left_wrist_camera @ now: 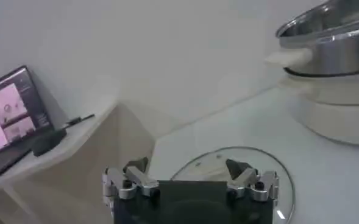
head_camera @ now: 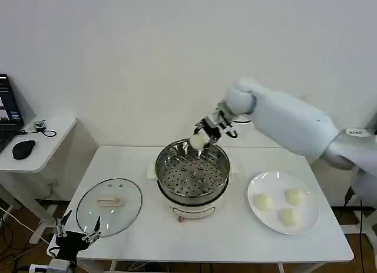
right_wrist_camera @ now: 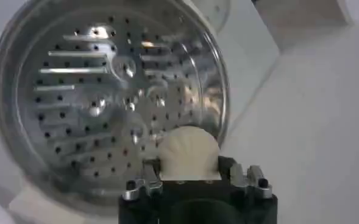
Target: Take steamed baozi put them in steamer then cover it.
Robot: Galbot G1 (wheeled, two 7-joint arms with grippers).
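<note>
My right gripper (head_camera: 202, 138) is shut on one steamed baozi (head_camera: 198, 141) and holds it just above the far rim of the steamer (head_camera: 192, 190). In the right wrist view that cream-white baozi (right_wrist_camera: 188, 152) sits between the fingers over the steamer's perforated floor (right_wrist_camera: 94, 103), which holds no buns. Three more baozi (head_camera: 263, 202) lie on the white plate (head_camera: 259, 181) at the right. The cover (head_camera: 109, 202), a glass lid with a cream handle, rests flat on the table at the left. My left gripper (head_camera: 77, 227) hangs open at the table's front left corner, just short of the cover (left_wrist_camera: 240, 164).
The white table (head_camera: 200, 240) carries the steamer in the middle. A side desk (head_camera: 41, 146) to the left holds a mouse and a laptop (left_wrist_camera: 11, 119). A white wall stands close behind the table.
</note>
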